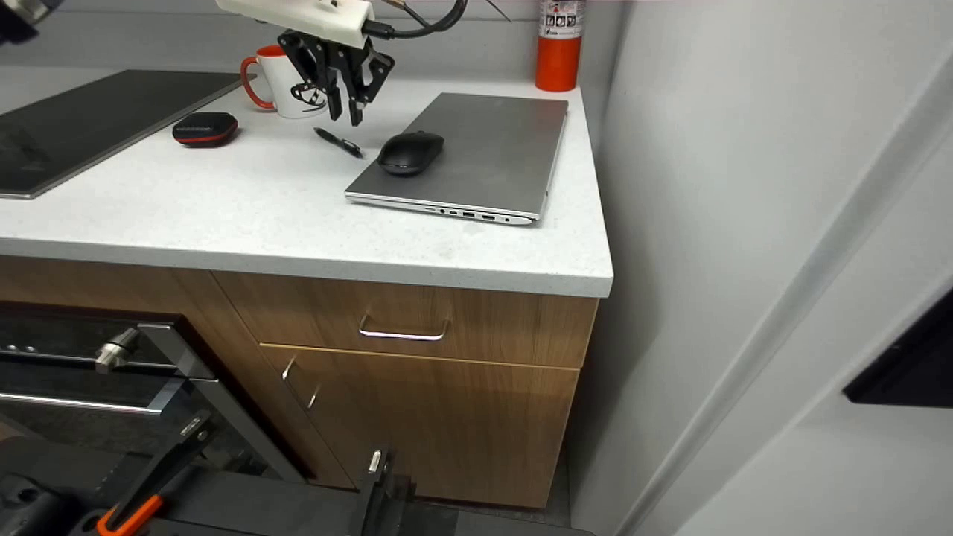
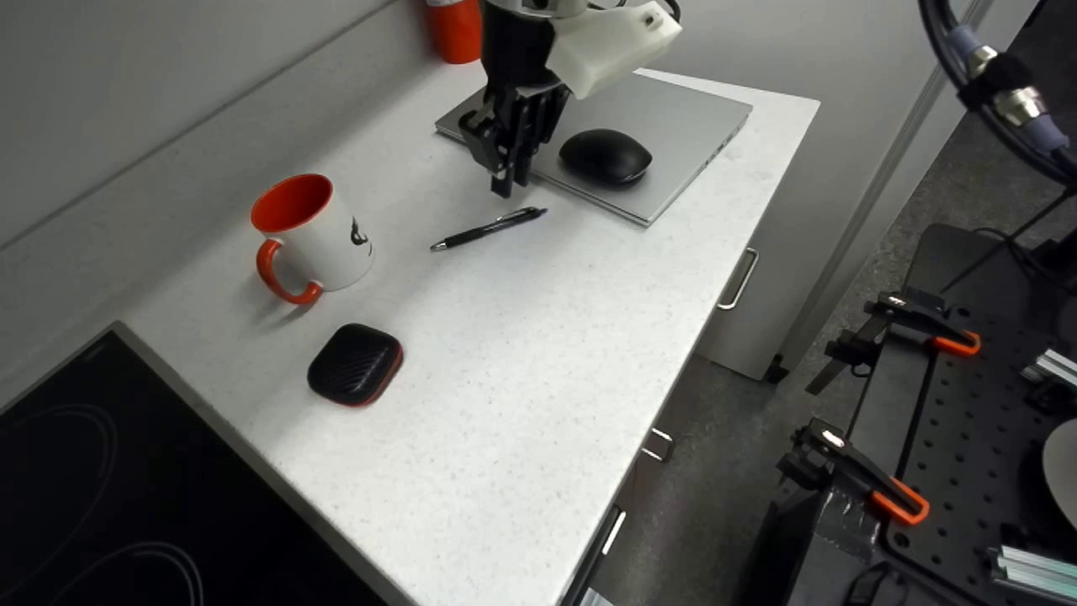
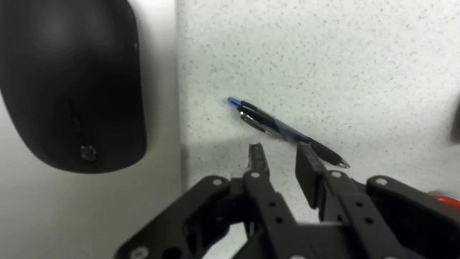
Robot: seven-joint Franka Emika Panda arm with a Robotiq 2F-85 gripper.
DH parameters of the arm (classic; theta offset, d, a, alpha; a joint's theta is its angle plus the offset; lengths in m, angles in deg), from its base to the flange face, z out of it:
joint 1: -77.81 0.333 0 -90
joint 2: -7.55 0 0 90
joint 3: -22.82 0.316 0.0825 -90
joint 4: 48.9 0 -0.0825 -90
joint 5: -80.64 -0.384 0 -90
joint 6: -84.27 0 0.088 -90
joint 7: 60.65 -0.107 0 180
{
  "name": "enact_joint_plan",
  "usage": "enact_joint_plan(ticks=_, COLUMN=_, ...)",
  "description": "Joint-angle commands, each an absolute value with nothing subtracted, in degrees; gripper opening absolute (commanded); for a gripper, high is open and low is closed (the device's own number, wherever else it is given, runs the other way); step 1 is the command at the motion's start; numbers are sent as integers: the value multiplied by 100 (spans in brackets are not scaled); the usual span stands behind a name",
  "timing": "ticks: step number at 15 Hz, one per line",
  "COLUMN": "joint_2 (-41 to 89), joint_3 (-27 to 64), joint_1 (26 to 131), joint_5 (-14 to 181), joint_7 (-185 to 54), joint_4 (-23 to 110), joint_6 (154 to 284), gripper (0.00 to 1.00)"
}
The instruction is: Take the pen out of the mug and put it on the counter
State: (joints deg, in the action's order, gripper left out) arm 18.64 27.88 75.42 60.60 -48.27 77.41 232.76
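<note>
The dark pen (image 1: pixel 339 142) lies flat on the white counter (image 1: pixel 223 201), between the mug and the laptop; it also shows in an exterior view (image 2: pixel 488 230). The white mug (image 1: pixel 290 85) with red handle and red inside stands upright beside it and shows in an exterior view (image 2: pixel 332 248). My gripper (image 1: pixel 345 119) hangs above the counter close to the pen, fingers down, with a gap between the fingertips and nothing held. In the wrist view the pen (image 3: pixel 289 132) lies diagonally just beyond the open fingertips (image 3: pixel 279 145); the right fingertip overlaps its edge.
A closed grey laptop (image 1: pixel 491 141) with a black mouse (image 2: pixel 604 156) on it lies beside the pen. A black-and-red case (image 2: pixel 355 364) sits near the mug. A black cooktop (image 2: pixel 84 471) borders the counter. A red-and-white canister (image 1: pixel 558 63) stands at the back.
</note>
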Motion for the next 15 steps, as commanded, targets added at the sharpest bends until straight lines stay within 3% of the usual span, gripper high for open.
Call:
enact_joint_plan(ticks=1, joint_2=1832, joint_3=2645, joint_1=7621, joint_5=6519, joint_7=-5230, joint_4=7659, joint_6=23065, gripper=62)
enact_joint_plan(ticks=6, joint_2=1787, joint_3=2653, joint_1=7597, joint_5=6542, joint_7=-5246, joint_4=7591, joint_6=22989, gripper=99)
enact_joint_plan(ticks=15, joint_2=1872, joint_3=2710, joint_1=7564, joint_5=6355, joint_7=-5047, joint_4=7655, joint_6=23164, gripper=100)
